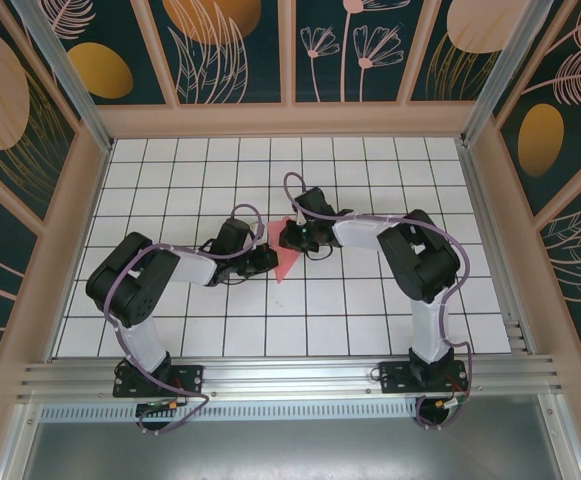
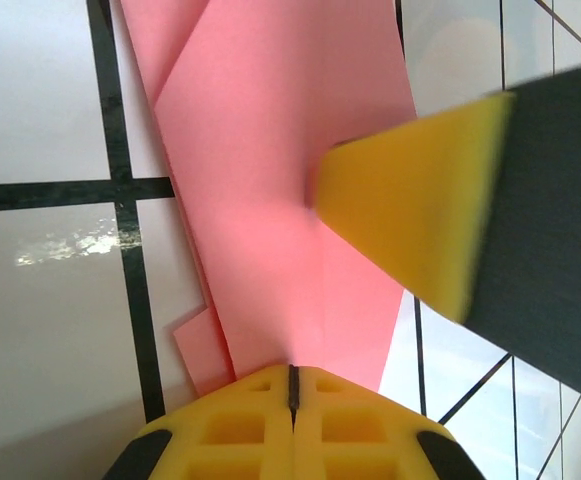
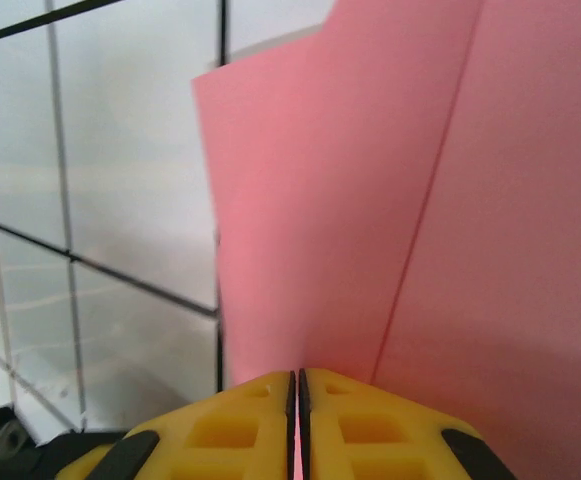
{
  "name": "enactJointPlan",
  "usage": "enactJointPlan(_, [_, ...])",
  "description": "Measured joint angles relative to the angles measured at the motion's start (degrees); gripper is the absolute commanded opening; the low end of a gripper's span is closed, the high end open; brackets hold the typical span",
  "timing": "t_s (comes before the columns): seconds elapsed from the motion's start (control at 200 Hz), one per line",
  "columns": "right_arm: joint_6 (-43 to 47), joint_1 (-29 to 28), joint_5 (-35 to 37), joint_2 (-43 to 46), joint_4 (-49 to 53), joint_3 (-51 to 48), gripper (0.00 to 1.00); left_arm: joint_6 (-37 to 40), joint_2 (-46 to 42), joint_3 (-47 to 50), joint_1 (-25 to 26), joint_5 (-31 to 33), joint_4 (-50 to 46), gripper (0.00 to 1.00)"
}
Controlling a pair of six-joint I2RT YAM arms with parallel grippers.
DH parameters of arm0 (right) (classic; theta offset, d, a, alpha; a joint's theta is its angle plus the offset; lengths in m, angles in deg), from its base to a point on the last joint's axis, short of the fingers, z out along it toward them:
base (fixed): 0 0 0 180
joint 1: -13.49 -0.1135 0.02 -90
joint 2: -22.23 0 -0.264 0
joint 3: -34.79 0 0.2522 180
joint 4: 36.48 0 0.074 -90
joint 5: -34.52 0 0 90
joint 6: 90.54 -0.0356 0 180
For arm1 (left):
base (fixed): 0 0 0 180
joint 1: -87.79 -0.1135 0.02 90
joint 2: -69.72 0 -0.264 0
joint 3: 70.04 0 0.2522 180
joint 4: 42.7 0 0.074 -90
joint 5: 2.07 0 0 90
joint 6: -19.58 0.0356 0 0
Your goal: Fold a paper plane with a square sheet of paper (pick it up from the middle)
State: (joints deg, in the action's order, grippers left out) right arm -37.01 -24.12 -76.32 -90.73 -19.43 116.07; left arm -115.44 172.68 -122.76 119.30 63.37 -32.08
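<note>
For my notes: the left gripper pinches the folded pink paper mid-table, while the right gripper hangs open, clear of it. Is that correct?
Not quite. The right gripper is only slightly open, and not clear of it: the right wrist view shows its jaws right at the pink paper. The rest stands: the left gripper pinches the same paper.

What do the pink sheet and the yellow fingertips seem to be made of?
Pink sheet: thin matte paper, judging by its sharp creases. Yellow fingertips: matte moulded plastic or firm rubber, with square recesses; the look leaves open which.
</note>
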Motion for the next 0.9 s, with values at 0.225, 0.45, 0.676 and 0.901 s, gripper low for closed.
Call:
enactJointPlan(0.225, [0.04, -0.04, -3.28, 2.32, -1.70, -3.06, 0.07, 0.46, 0.00, 0.00, 0.00, -0.02, 0.00, 0.00])
enactJointPlan(0.45, [-0.11, -0.28, -4.70, 0.50, -2.10, -4.24, 0.06, 0.46, 0.00, 0.00, 0.00, -0.04, 0.00, 0.00])
enactJointPlan(0.676, [-0.15, -0.11, -4.96, -0.42, -2.47, -3.89, 0.06, 0.68, -0.04, 0.00, 0.04, 0.42, 0.02, 0.00])
enactJointPlan(0.901, [-0.15, -0.26, -5.31, 0.87, -3.69, -5.95, 0.06, 0.66, -0.04, 0.04, 0.04, 0.42, 0.11, 0.00])
